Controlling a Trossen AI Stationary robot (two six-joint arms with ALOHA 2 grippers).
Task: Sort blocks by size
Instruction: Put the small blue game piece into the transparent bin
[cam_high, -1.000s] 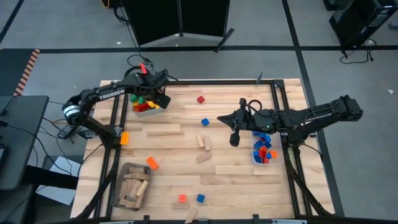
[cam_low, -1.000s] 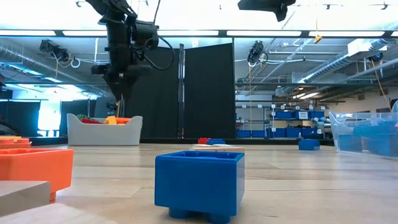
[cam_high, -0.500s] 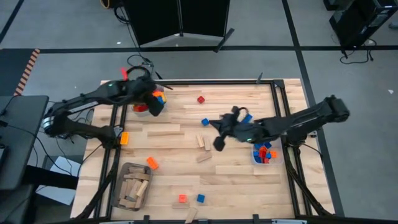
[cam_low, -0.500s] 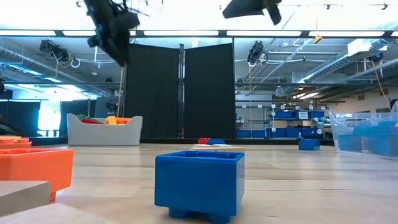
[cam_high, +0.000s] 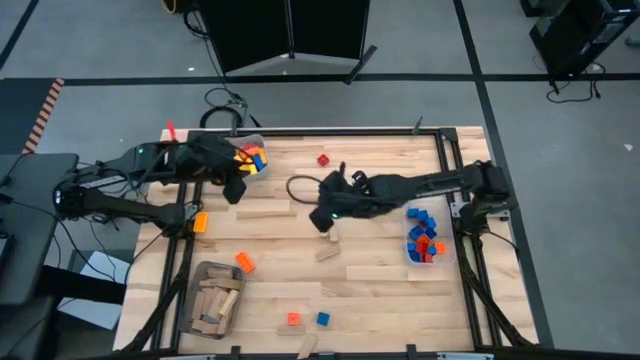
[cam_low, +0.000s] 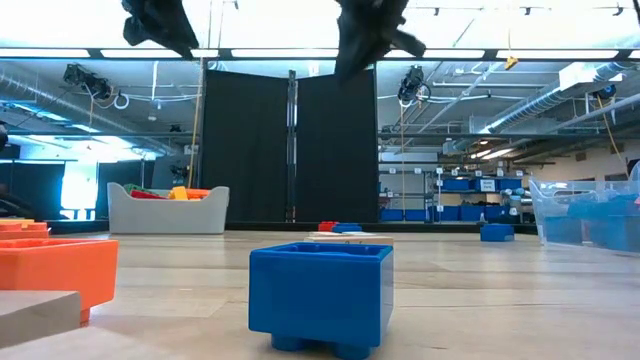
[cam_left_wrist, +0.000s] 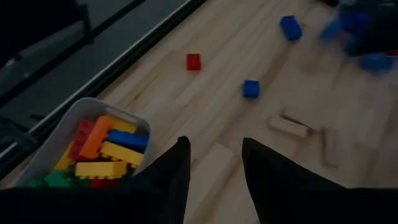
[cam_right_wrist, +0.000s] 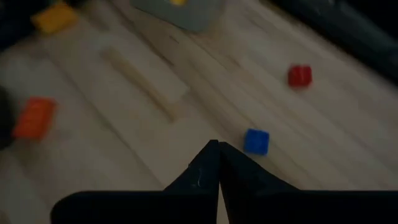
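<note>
Loose blocks lie on the wooden table: a red one (cam_high: 323, 159), orange ones (cam_high: 200, 222) (cam_high: 244, 262), a red (cam_high: 293, 319) and a blue one (cam_high: 322, 319) near the front edge, and tan wooden pieces (cam_high: 328, 253). My left gripper (cam_left_wrist: 214, 163) hangs open and empty just on the near side of the grey bin (cam_high: 250, 160) of coloured blocks. My right gripper (cam_right_wrist: 216, 150) is shut and empty, high over the table's middle (cam_high: 325, 213), tipped down; a blue block (cam_right_wrist: 256, 141) lies just beyond its fingertips.
A clear bin (cam_high: 425, 240) of blue and red blocks stands at the right edge. A grey bin of wooden pieces (cam_high: 212, 298) is at the near left. Long strips of wood make up the tabletop. A blue block (cam_low: 320, 295) fills the low view's foreground.
My left gripper has risen from over the grey bin of coloured blocks and drawn back toward the near-left, tilting less steeply. My right gripper has swung toward the table's left to above the middle, rolling and tipping its fingers downward. No block has moved.
</note>
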